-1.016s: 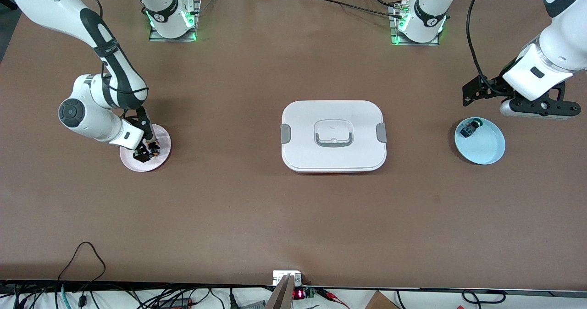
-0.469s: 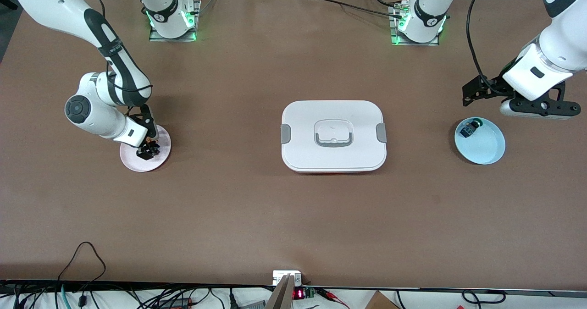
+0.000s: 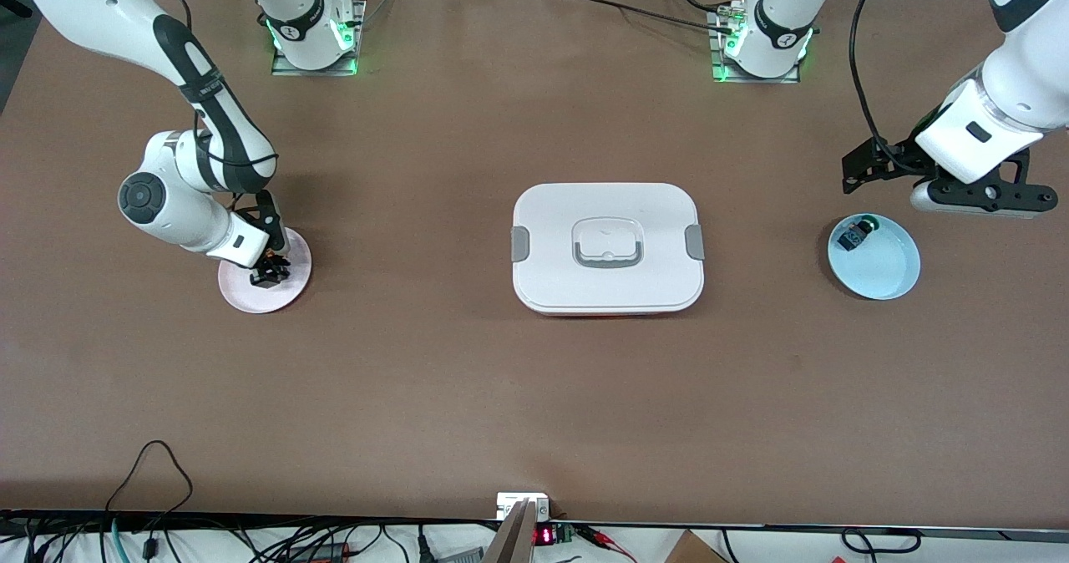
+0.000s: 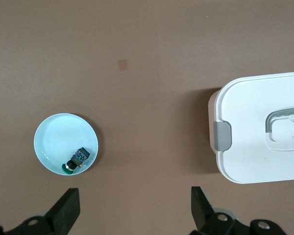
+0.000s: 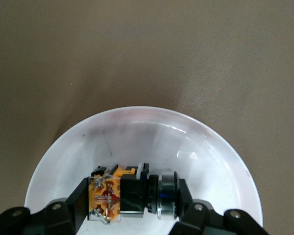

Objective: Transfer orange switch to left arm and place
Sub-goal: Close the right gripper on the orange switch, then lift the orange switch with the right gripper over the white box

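Obstacle: box sits mid-surface, squarely between pink plate and blue plate.
Free room: bare surface runs wide nearer the camera than the box; another bare band between box and arm bases.

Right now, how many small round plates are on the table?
2. The pink plate lies toward the right arm's end, under the right gripper. The light blue plate lies toward the left arm's end, holding a green-capped switch.

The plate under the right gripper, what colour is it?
Pale pink plate; the front view shows it best, with the right gripper down on it.
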Robot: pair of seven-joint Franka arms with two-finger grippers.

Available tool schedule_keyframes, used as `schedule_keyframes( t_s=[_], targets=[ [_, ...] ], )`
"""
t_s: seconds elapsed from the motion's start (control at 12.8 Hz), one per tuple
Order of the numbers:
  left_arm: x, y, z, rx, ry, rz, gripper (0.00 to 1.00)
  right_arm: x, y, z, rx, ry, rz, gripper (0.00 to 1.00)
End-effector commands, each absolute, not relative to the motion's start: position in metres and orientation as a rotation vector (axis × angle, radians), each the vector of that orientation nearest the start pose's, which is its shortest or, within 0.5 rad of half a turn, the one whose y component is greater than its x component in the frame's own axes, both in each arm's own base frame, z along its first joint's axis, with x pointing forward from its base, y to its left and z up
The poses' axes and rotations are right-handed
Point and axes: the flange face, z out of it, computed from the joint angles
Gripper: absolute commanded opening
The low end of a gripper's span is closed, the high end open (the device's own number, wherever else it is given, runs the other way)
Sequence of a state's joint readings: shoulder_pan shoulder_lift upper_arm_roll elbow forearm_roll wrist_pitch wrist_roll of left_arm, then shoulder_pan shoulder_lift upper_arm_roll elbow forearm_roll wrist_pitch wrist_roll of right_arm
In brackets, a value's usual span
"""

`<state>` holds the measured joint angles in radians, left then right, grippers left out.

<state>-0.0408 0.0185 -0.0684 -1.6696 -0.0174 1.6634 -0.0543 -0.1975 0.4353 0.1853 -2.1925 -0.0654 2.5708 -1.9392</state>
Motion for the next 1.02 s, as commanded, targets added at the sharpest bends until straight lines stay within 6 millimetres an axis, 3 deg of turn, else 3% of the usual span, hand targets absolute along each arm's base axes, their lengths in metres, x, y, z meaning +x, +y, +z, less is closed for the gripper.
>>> schedule_keyframes(
  t_s=[0.0,0.16,0.39,0.63,0.94],
  targets=[
    [0.563,-0.064,0.582,-3.138,0.089,0.046,1.0,0.551,0.004,0.197,1.836,2.677,0.066,0.24],
    [0.563,-0.064,0.582,-3.138,0.089,0.046,1.0,0.552,0.024,0.218,1.904,2.699,0.108,0.24],
    [0.562,-0.069,0.582,-3.138,0.101,0.046,1.0,0.566,0.065,0.267,2.101,2.754,0.256,0.24],
    [0.562,-0.069,0.582,-3.138,0.101,0.046,1.0,0.567,0.148,0.317,2.346,2.754,0.417,0.24],
    [0.562,-0.068,0.582,-3.138,0.099,0.046,1.0,0.554,0.273,0.37,2.776,2.582,0.628,0.24]
  ],
)
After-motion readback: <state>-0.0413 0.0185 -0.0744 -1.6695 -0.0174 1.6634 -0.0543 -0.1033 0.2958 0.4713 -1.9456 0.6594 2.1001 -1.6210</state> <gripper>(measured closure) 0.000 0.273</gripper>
